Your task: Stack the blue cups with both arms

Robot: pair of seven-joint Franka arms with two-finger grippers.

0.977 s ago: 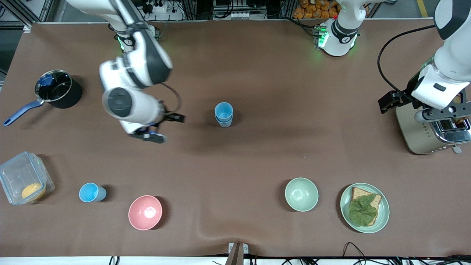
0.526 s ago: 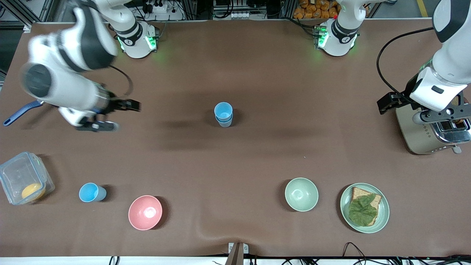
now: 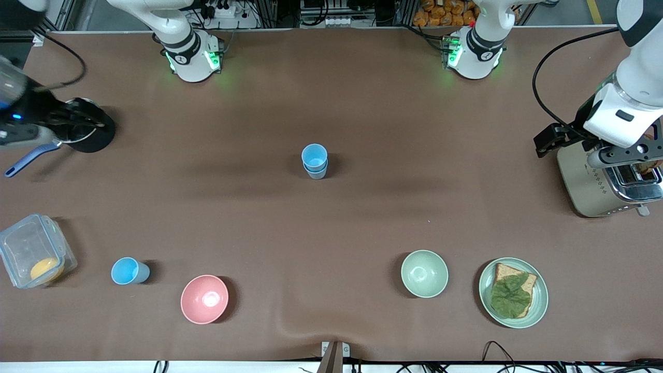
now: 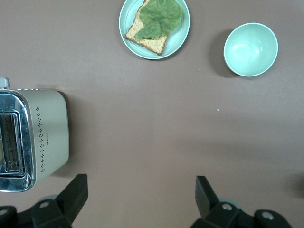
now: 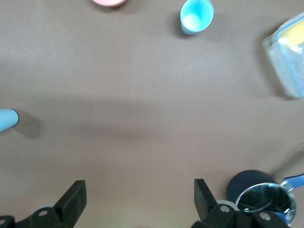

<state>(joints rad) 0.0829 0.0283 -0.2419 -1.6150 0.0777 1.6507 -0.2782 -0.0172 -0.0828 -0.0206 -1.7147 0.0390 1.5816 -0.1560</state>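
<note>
Hovering with my right gripper (image 5: 137,209) over the table near the black saucepan (image 3: 83,132) at the right arm's end, I am keeping its two fingers spread wide and holding nothing. My left gripper (image 4: 140,204) is hanging beside the toaster (image 3: 603,184) at the left arm's end of the table, its fingers likewise parted and empty. Two blue cups are sitting nested as a stack (image 3: 315,161) in the middle of the table. A third blue cup (image 3: 127,271) is standing alone, nearer to the front camera, between the clear plastic container (image 3: 32,256) and the pink bowl (image 3: 204,299). I am also seeing the pale green bowl (image 3: 424,273) beside a green plate (image 3: 538,305) carrying bread and a leaf, toward the left arm's end
</note>
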